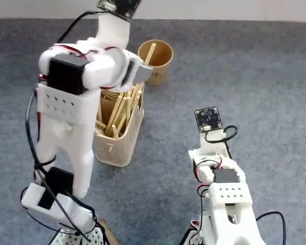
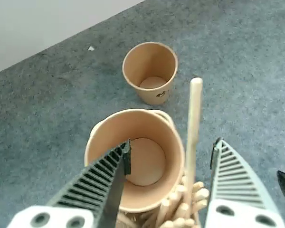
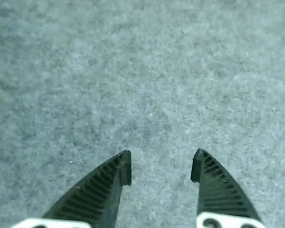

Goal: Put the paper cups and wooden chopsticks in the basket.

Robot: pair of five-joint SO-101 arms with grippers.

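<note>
A grey, felt-like mat (image 1: 255, 76) covers the tabletop, meeting a pale plain strip (image 1: 219, 7) along its far edge.

Grey carpet (image 1: 265, 76) meets a white wall (image 1: 219, 7).

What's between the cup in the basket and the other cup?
Only bare carpet lies between the basket cup and the far cup, in the left wrist view.

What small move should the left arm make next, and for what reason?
Probably carry the left gripper forward, over the paper cup standing on the table beyond the basket. Its jaws are open and hold nothing, and that cup is outside the basket, upright, close ahead.
</note>
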